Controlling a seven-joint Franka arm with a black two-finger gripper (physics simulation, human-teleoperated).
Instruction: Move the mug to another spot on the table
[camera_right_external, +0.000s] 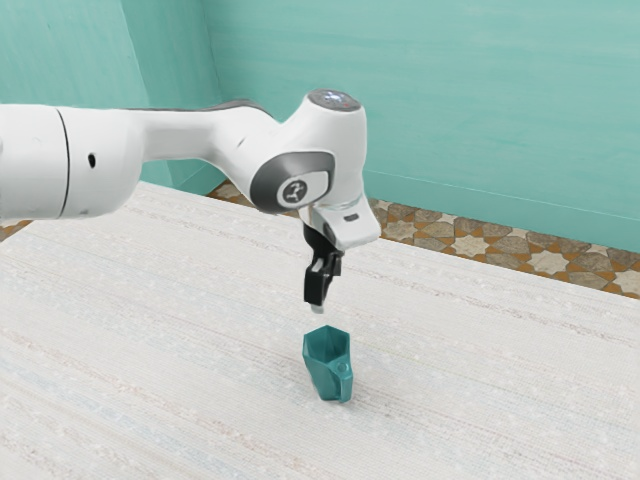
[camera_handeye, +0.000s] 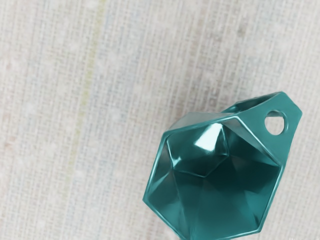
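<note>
Mug (camera_handeye: 215, 180) upright beneath the tool (camera_right_external: 317, 298)

Teal and close under the wrist camera, its hollow inside and pierced handle (camera_handeye: 280, 102) show; the exterior view gives its outer wall, standing on the pale bench (camera_right_external: 150, 330). The arm reaches level, tool pointing down above the rim, apart; spread unclear.

The mug (camera_right_external: 328, 365) was seen in glossy teal. The counter (camera_right_external: 150, 330) was shown whitish with faint woven stripes. The hand (camera_right_external: 317, 295) was coloured black, the arm (camera_right_external: 150, 150) white, and the floor (camera_right_external: 500, 240) was patterned with brown-and-cream stars.
</note>
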